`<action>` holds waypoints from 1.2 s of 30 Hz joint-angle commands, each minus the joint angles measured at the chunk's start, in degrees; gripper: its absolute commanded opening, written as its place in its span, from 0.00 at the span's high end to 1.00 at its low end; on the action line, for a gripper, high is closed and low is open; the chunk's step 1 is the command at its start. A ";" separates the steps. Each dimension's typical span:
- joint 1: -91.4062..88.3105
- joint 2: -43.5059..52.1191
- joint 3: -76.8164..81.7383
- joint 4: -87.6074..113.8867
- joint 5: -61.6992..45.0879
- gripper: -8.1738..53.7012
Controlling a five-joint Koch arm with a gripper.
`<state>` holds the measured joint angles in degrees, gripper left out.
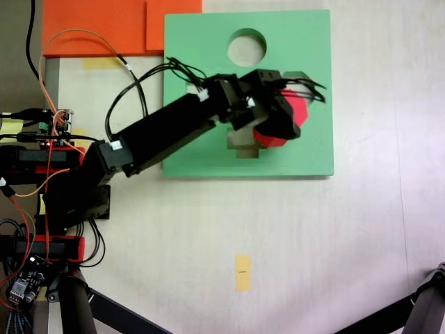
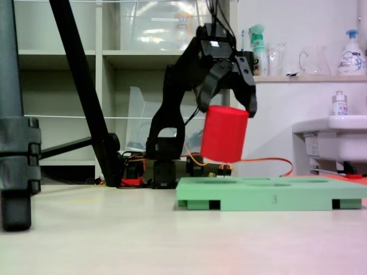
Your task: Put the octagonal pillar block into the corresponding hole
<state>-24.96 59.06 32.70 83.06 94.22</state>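
Pale tabletop fills my overhead feed, with shelving and a sink edge behind the rig in my side feed. From where I sit, the octagonal pillar block hangs in the air, tilted a little, its bottom clear of the green foam board below it. The gripper is clamped on the block's upper end: one dark finger comes down on each side of the red top, and the rest of the block juts out below the fingertips. In the overhead feed the gripper covers most of the block, and I see only red at its right and lower edges.

The corresponding hole peeks out as a grey notch just above the gripper in the overhead feed; most of it is hidden, so I cannot tell how well the block lines up with it. A round cutout sits further up and left on the board, and a cross-shaped cutout shows partly under the arm. Orange foam sheets lie beyond the board's top-left corner. A yellow tape strip marks the table well below the board.
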 commanded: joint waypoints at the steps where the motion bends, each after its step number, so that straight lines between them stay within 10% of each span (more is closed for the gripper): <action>1: -1.85 -0.70 -6.50 -3.16 -0.18 0.60; 36: -9.05 -12.66 -9.58 -20.21 -4.66 0.59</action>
<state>-33.05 45.09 27.33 67.94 89.38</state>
